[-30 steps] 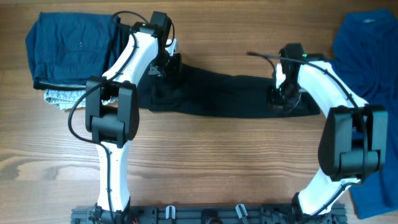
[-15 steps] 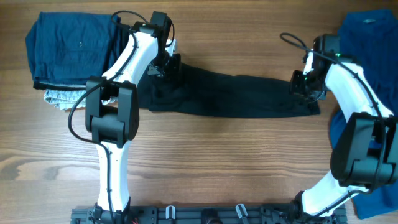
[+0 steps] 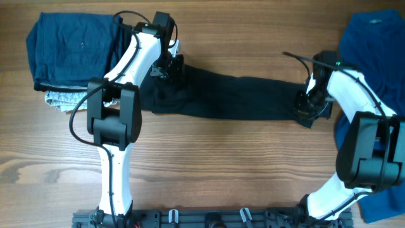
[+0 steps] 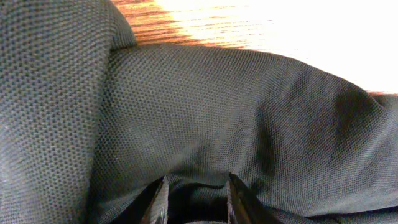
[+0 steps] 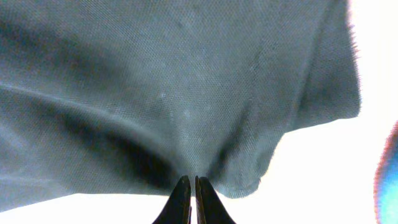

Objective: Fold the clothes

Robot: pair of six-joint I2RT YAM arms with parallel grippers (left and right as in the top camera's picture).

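The black shirt [image 3: 240,98] lies as a long narrow band across the wooden table, stretched between my two grippers. My left gripper [image 3: 171,68] rests part open on its bunched left end; in the left wrist view the gripper [image 4: 198,202] has a thick fold of the black fabric [image 4: 249,106] between its jaws. My right gripper [image 3: 309,104] is at the shirt's right end; in the right wrist view the gripper [image 5: 193,199] has its jaws nearly together at the fabric's edge. A royal-blue shirt [image 3: 373,44] lies at the table's right edge.
A folded dark blue garment [image 3: 76,47] sits at the back left on a grey-white garment [image 3: 60,98]. The royal-blue shirt runs down the right side under my right arm, reaching the front right corner [image 3: 380,202].
My right gripper has moved right, then toward the front, drawing the shirt's right end with it and lengthening the band. The left arm has not moved.
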